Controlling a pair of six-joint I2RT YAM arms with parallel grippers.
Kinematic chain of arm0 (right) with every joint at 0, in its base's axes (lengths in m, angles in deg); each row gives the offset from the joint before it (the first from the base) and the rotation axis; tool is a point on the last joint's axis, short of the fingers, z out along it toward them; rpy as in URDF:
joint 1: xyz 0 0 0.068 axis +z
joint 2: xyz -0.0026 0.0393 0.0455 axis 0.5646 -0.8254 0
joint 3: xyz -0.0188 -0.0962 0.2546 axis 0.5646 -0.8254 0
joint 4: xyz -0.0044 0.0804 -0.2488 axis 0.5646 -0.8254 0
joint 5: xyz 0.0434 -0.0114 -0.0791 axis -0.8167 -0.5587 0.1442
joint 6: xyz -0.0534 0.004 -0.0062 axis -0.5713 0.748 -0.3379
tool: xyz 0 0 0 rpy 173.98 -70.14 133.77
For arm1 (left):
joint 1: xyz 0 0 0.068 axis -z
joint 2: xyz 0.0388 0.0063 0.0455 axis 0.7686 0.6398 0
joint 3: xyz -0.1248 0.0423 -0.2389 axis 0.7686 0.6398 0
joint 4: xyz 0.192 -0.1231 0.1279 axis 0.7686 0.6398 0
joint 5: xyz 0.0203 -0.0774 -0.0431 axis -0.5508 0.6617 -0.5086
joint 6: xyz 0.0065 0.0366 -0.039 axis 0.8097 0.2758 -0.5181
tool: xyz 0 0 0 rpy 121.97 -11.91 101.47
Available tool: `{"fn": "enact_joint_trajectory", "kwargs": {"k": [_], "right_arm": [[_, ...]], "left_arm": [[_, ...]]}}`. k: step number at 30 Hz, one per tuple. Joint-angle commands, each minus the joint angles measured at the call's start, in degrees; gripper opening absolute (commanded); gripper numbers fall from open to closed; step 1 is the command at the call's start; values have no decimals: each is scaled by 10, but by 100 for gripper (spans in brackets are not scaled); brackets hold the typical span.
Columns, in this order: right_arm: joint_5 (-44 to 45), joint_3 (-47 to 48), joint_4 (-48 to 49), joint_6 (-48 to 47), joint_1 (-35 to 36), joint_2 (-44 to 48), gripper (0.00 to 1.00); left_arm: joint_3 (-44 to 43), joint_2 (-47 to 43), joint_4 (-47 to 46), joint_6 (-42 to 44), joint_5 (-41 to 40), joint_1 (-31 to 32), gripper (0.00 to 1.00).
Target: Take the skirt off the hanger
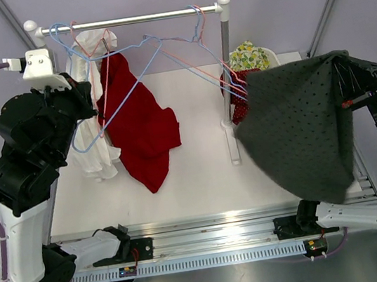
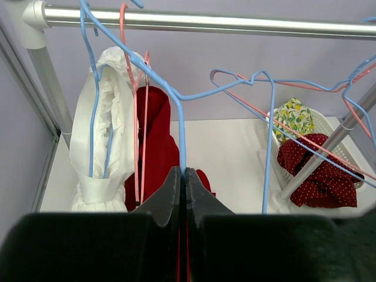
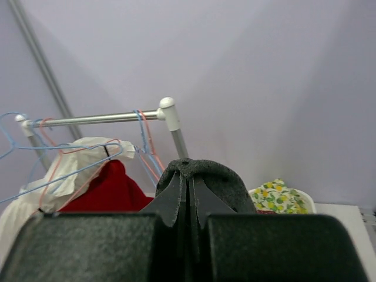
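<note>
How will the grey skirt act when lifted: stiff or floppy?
Probably floppy: the skirt droops in a loose drape from the right tool. Likely light, since one pinch seems to hold it up. Its felt-like cloth seems unlikely to slip.

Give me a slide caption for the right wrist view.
Right gripper shut on a bunched fold of the dark grey skirt, with the clothes rail and red garment behind it.

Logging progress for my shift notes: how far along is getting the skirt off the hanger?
Done: the right tool grips the grey skirt, held out right of the rack. In hand: the left tool pinches the blue hanger. Left: the skirt's corner lies by the hanger ends, so I cannot tell it is free; it likely needs pulling clear.
</note>
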Motion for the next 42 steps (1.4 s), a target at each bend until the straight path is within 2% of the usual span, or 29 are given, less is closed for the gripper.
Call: {"fn": "enact_joint_trajectory", "kwargs": {"k": [1,4,6,11,14,16,17,18,19,20,21,24,31,38,42], "right_arm": [[61,28,62,-67,1,-39,0],[86,42,85,-113,1,-82,0],[114,39,135,-189,1,-107,0],[107,53,184,-271,-1,-163,0],[72,100,137,-279,-26,-199,0],[36,132,58,-277,-64,-248,0],[-9,170,23,-253,-102,-267,0],[-34,190,-37,-236,-179,-286,0],[-60,205,-52,-221,-228,-314,0],[-88,218,-57,-186,-268,-323,0],[-142,221,-53,-167,-345,-337,0],[-222,252,-55,-103,-438,-368,0],[-307,323,-34,-31,-488,-481,0],[-357,440,-11,29,-529,-599,0],[-383,456,28,67,-563,-654,0]], "left_arm": [[-20,-1,-28,10,-3,-2,0],[-13,-5,-34,6,10,-2,0],[-4,-7,-43,3,26,-1,0],[5,-2,-48,13,99,-1,0],[-3,19,-32,35,110,9,0],[-15,31,-26,55,81,19,0],[-21,41,-23,67,73,20,0],[-27,49,-22,70,60,20,0],[-33,54,-22,71,55,20,0],[-47,58,-23,70,53,20,0],[-53,69,-24,87,49,21,0],[-76,85,-27,96,43,21,0],[-89,113,-52,124,18,21,0],[-77,142,-82,140,4,21,0],[-77,161,-92,153,-9,21,0]]}}
